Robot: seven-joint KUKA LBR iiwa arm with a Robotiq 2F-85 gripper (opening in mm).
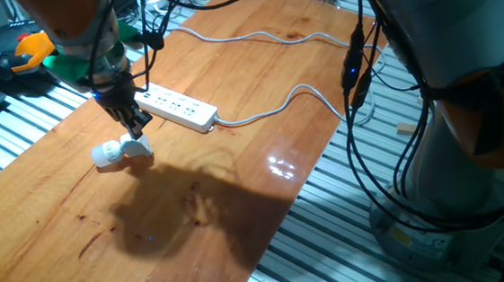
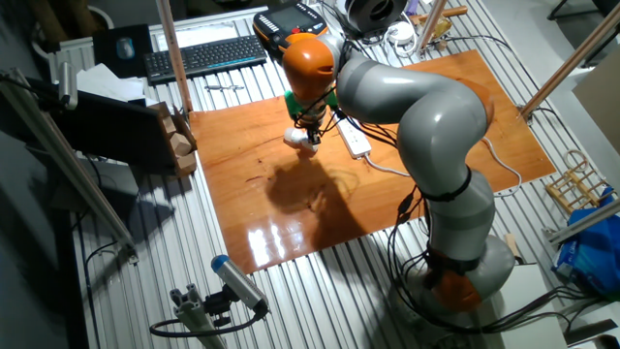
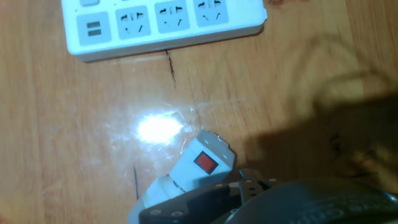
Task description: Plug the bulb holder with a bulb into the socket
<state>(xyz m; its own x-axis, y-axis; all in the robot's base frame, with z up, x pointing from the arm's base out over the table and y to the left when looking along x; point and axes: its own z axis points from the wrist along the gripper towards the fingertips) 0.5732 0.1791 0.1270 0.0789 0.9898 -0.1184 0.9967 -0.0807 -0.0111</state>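
One fixed view: the bulb holder (image 1: 130,149) lies on its side on the wooden table (image 1: 236,113), its bulb (image 1: 104,155) pointing toward the near-left edge. The gripper (image 1: 133,132) is down at the holder's body end, fingers on or just at its upper surface. Whether they are shut or open, clamped on it or not, I cannot tell from here. The socket (image 1: 178,108), a white multi-outlet power strip, lies just beyond, near but apart from the holder, its grey cable (image 1: 272,114) trailing away to the right.

The other fixed view: the arm bends over the far part of the table; the gripper (image 2: 308,128) hangs above the holder (image 2: 301,139), with the strip (image 2: 355,139) beside it. Too small to judge the fingers.

Hand view: the holder (image 3: 189,171) sits low in frame, red rocker switch (image 3: 206,163) facing up, with the dark gripper body overlapping its lower end. The fingertips themselves are hidden, so the grip remains undetermined. The strip (image 3: 165,25) runs along the top edge, showing one USB-type outlet (image 3: 94,28) and three mains outlets. A bright glare spot sits on the wood between.

Judgement: the step in hand is picking up the holder; insertion has not begun. The next move calls for a firm hold on the body, lifting, turning the plug face down and aligning it squarely over one outlet.

Markings: no brand, label or legible writing is visible on holder or strip
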